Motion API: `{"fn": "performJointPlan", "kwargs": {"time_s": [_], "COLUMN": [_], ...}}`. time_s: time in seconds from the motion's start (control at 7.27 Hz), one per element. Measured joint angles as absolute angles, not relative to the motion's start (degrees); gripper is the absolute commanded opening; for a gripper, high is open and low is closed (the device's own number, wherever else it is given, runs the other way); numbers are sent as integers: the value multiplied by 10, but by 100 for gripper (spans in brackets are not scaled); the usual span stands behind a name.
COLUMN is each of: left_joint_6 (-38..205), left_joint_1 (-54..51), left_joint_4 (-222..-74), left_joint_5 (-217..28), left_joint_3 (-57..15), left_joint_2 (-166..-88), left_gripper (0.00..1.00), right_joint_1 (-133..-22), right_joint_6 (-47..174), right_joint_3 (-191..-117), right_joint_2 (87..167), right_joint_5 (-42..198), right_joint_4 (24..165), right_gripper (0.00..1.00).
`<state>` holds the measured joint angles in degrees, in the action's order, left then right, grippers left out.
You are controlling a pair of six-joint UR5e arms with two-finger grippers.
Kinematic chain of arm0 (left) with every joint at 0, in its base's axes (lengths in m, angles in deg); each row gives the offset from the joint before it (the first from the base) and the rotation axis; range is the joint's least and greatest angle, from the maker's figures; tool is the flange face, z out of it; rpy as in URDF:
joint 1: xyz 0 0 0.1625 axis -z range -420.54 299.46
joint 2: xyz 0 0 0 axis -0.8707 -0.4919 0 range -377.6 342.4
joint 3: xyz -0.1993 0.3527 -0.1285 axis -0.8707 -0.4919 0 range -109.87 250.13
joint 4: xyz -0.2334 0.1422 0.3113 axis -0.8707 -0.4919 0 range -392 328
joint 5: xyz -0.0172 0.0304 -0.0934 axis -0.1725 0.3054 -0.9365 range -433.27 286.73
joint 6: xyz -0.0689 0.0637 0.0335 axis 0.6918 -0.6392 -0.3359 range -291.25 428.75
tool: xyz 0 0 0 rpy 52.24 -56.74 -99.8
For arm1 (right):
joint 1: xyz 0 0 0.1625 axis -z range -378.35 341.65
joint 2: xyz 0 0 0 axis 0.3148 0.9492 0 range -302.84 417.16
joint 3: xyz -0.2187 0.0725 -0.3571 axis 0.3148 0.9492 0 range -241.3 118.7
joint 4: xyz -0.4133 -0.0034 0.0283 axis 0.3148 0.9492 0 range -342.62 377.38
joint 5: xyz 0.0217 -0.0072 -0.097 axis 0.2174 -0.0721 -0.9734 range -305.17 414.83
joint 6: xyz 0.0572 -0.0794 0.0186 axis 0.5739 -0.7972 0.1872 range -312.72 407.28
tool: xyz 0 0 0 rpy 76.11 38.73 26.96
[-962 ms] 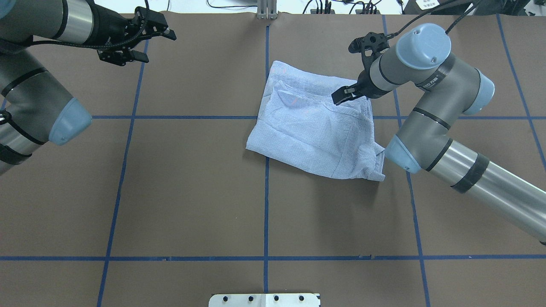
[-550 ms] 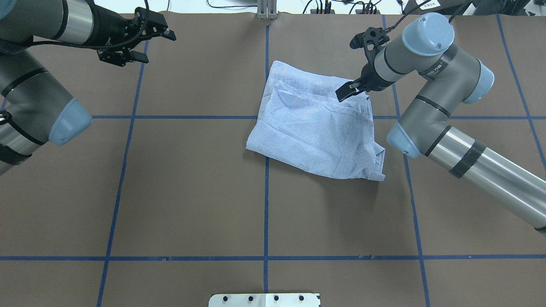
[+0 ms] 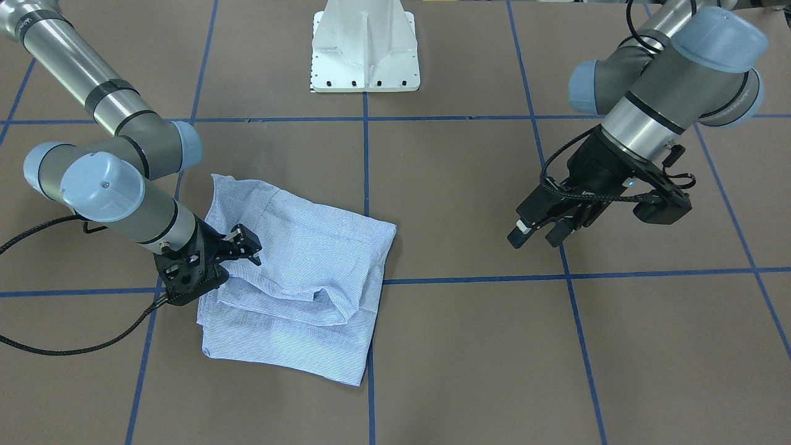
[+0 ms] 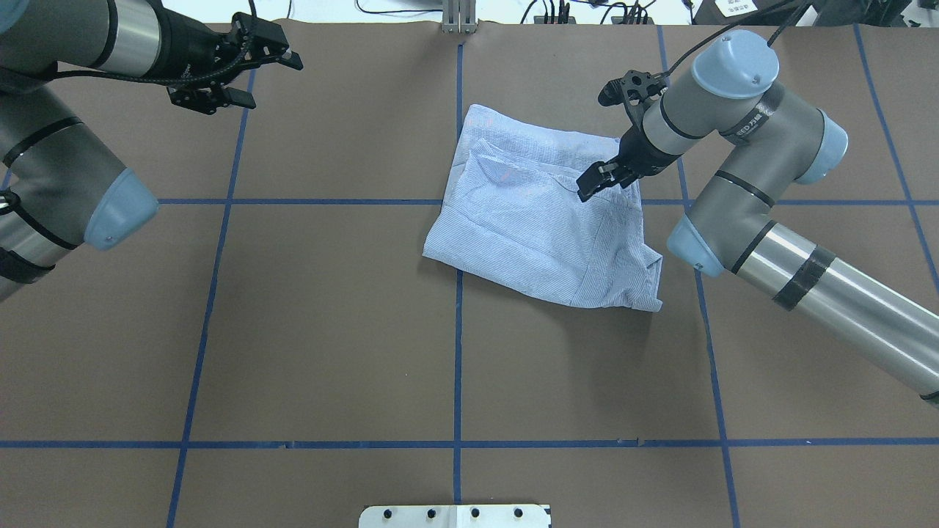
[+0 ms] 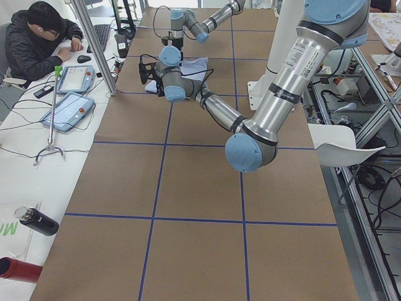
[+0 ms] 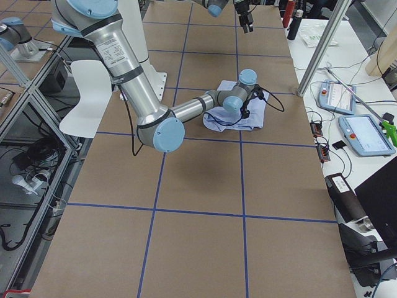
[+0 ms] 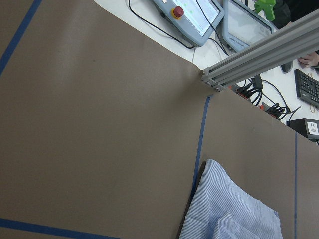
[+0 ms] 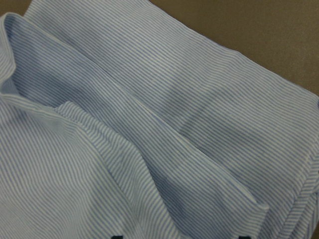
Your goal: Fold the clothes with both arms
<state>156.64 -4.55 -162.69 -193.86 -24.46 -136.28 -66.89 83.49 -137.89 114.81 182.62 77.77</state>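
The light blue striped shirt (image 4: pixel 528 220) lies folded into a rough rectangle right of the table's centre line; it also shows in the front view (image 3: pixel 309 266) and fills the right wrist view (image 8: pixel 149 124). My right gripper (image 4: pixel 593 183) is open, its tips low over the shirt's far right part, next to a raised fold (image 3: pixel 250 246). It holds nothing. My left gripper (image 4: pixel 273 82) is open and empty, above bare table at the far left, well away from the shirt (image 3: pixel 534 240). A corner of the shirt shows in the left wrist view (image 7: pixel 224 214).
Brown table cover with a blue tape grid (image 4: pixel 458 367). The white pedestal base (image 3: pixel 364 46) stands at the robot's side. An aluminium post (image 4: pixel 458 15) stands at the far edge. A seated operator (image 5: pixel 37 44) and teach pendants (image 6: pixel 335 93) are beyond that edge.
My right gripper first drew back toward the far edge, then came down and nearer onto the shirt's far right part. The left arm and the shirt have not moved.
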Motion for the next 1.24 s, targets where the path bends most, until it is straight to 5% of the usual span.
{"fn": "performJointPlan", "kwargs": {"time_s": [0.14,1.24], "left_joint_6": [1566,1567], "left_joint_1": [-45,-46], "left_joint_4": [-1627,-1626], "left_joint_5": [-1939,-1939], "left_joint_3": [-245,-246], "left_joint_2": [-1363,-1366], "left_gripper": [99,99], "right_joint_1": [-668,-691], "right_joint_6": [832,833], "right_joint_3": [-1372,-1373], "right_joint_2": [1146,1119], "right_joint_5": [1827,1801], "right_joint_4": [778,778], "right_gripper": [0,0]}}
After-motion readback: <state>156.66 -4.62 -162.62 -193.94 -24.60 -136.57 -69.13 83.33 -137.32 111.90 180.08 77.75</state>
